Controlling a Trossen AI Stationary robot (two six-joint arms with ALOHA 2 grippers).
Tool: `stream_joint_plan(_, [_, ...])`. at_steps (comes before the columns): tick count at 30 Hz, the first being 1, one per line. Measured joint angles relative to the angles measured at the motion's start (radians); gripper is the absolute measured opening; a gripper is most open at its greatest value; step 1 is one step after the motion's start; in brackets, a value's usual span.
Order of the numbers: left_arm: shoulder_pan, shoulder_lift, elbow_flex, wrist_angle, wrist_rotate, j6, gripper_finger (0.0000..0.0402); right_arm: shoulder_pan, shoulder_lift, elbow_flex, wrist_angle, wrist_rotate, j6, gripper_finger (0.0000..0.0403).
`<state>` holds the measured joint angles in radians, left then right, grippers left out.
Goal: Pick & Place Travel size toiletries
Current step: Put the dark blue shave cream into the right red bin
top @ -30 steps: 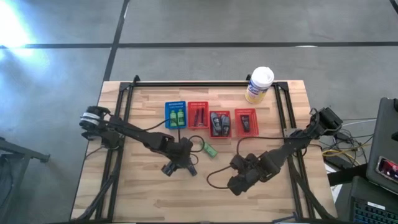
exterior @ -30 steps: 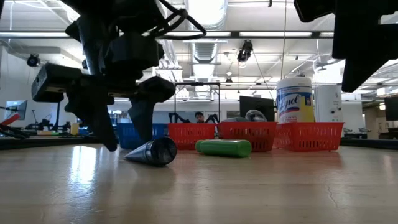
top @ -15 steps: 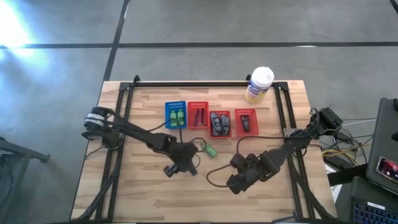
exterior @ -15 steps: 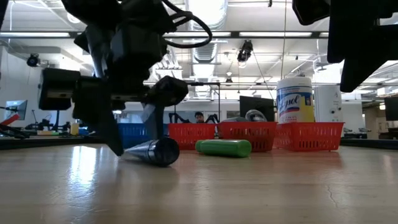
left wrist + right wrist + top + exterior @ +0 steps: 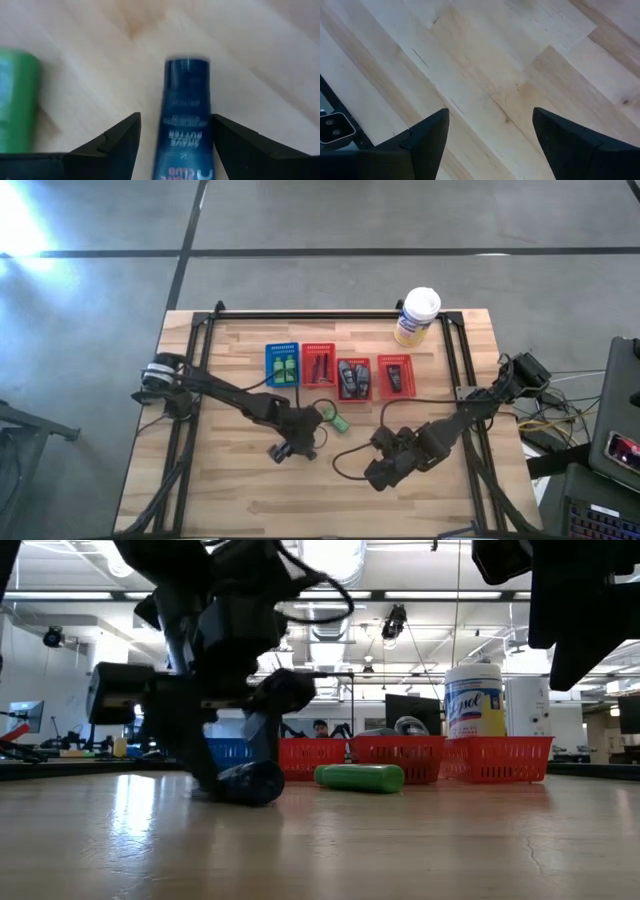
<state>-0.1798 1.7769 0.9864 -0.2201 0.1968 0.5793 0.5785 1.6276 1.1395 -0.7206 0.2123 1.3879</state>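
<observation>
A: What lies nearest, toward the front of the tabletop [image 5: 230, 490]?

B: The right tool [image 5: 490, 131] hangs over bare wood there, its fingers spread wide with nothing between them; in the high view it sits right of centre [image 5: 385, 470].

A: And the left tool [image 5: 172, 137]?

B: Lower down and just left of centre, at the dark tube [image 5: 185, 117]; its fingers stand apart on either side of the tube, which lies flat on the wood between them with a gap showing on only one side; the low view shows the tool right down at the tube [image 5: 250, 783]; the tube is blue-black with white lettering.

A: Anything beside it?

B: A green bottle [image 5: 337, 421] lies on its side just past the left tool, loose on the tabletop; the left wrist view catches its edge [image 5: 17, 105].

A: Farther back?

B: A row of four small baskets; a blue basket [image 5: 282, 349] holding two green bottles, then three red baskets [image 5: 318, 347] with dark tubes and little bottles inside; beyond them, near the far edge, stands a yellow canister [image 5: 416, 316] with a white lid.
</observation>
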Motion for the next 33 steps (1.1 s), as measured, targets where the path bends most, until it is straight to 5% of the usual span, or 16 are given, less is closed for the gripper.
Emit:
stream_joint_plan(8, [0.013, 0.010, -0.020, -0.028, 0.004, -0.013, 0.0236, 0.000, 0.000, -0.015, 0.001, 0.000, 0.000, 0.0272])
stream_joint_plan(25, [0.024, 0.010, 0.030, -0.049, -0.038, -0.131, 0.0141, -0.002, -0.001, -0.022, 0.146, 0.000, -0.078, 0.0298])
stream_joint_plan(33, [0.024, 0.008, 0.160, -0.019, -0.052, -0.189, 0.0129, -0.047, -0.057, -0.071, 0.149, 0.014, 0.166, 0.0271])
